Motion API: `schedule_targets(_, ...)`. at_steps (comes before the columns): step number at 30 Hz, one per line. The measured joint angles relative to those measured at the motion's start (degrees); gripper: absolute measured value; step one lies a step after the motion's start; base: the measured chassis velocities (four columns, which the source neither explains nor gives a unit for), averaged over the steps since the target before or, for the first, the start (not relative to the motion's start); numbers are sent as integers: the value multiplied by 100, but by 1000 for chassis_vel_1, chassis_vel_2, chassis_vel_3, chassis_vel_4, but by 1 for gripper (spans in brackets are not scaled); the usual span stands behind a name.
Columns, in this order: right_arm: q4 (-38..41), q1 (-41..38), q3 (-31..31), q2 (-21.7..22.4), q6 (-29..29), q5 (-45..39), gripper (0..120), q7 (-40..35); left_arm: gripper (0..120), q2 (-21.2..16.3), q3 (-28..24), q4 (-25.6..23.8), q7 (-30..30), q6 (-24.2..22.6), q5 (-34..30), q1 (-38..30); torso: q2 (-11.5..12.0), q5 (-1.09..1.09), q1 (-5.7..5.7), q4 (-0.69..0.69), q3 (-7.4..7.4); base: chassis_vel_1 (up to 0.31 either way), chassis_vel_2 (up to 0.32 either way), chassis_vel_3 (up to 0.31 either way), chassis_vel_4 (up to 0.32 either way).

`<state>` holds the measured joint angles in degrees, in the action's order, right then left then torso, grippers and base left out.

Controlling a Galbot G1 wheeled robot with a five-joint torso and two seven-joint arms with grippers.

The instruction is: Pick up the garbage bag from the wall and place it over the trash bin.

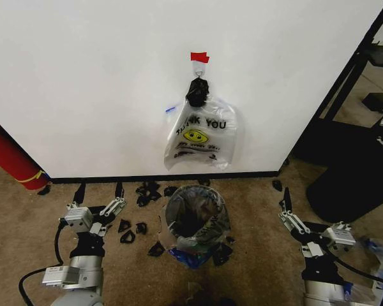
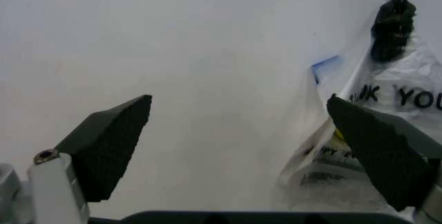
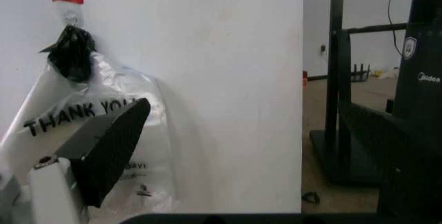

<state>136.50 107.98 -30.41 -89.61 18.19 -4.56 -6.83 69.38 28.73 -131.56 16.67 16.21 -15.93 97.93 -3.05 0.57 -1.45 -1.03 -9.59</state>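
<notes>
Nearest us, the left end effector point(image 1: 99, 195) hung high over the carpet point(image 1: 25, 236) on the left, its jaws spread wide and holding nothing. The right end effector point(image 1: 287, 210) sat equally high on the right, and its jaws were wide open too.

Between them stood the trash bin point(image 1: 189, 220). The garbage bag point(image 1: 210, 231) lay draped over its rim, its crinkled film bunched down the outside with blue print showing near the floor. We judged the placing all but done, so the step in hand was a clean finish. Both arms should stay well apart from the loose film so nothing snags and tips the light bin. The rim should also be checked all round, since the film looked uneven on the near side. Black scraps point(image 1: 140, 191) littered the carpet just beside the bin.

Farther off, on the wall point(image 1: 83, 76), a "THANK YOU" bag point(image 1: 201, 137) and a black bundle point(image 1: 197, 92) hung under red tape point(image 1: 199, 57). We would leave these alone.
</notes>
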Motion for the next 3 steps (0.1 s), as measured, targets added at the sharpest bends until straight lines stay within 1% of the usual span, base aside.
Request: schedule_targets(3, -28, -23, 29, 2, -54, 50, 100, 1, 100, 58, -81, 39, 21, 44, 111, 35, 0, 0, 0, 0, 0, 0, 0, 0, 0)
